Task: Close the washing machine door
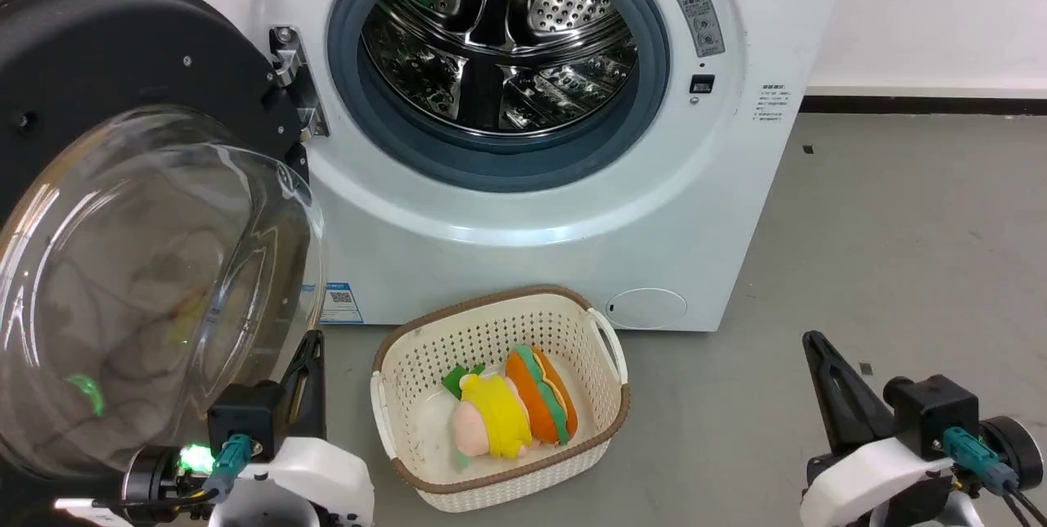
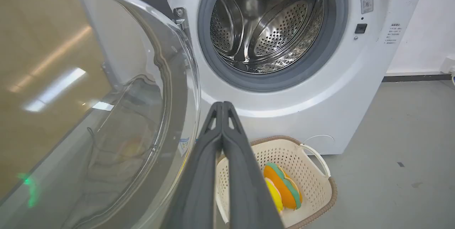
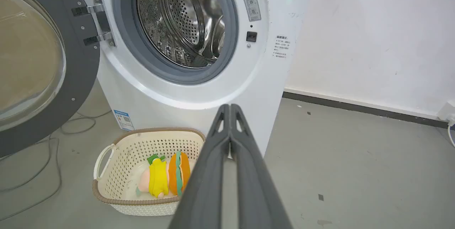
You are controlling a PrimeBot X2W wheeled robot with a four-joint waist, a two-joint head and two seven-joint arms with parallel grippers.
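Grey floor (image 1: 867,249), white wall (image 1: 924,11) behind. Left tool (image 1: 307,347) sits lower left of the head view with its fingers pressed together and nothing held; the left wrist view shows the same, tips (image 2: 223,105) meeting at frame centre. It is just beside the lower right edge of the glass bowl (image 1: 147,281); contact can't be told.

Right tool (image 1: 814,343) is lower right in the head view, fingers also together and empty, and the right wrist view confirms this (image 3: 230,107). It is well apart from the door, over bare floor.

The washing machine door (image 1: 98,60) is swung wide, filling the left side of the head view, black rim up top and bowl bulging toward the camera. It hangs on a metal hinge (image 1: 294,77) at the left of the opening.

The washing machine (image 1: 507,216) is at top centre, with a grey rubber ring around the steel drum (image 1: 499,44) and a blue label (image 1: 341,302) low on its front.

A cream perforated basket (image 1: 483,304) sits on the floor just in front of the machine, at bottom centre between the two tools. Inside lie an orange plush (image 1: 544,392) and a yellow plush (image 1: 495,412), touching side by side. Cables (image 3: 53,150) run along the floor under the door.
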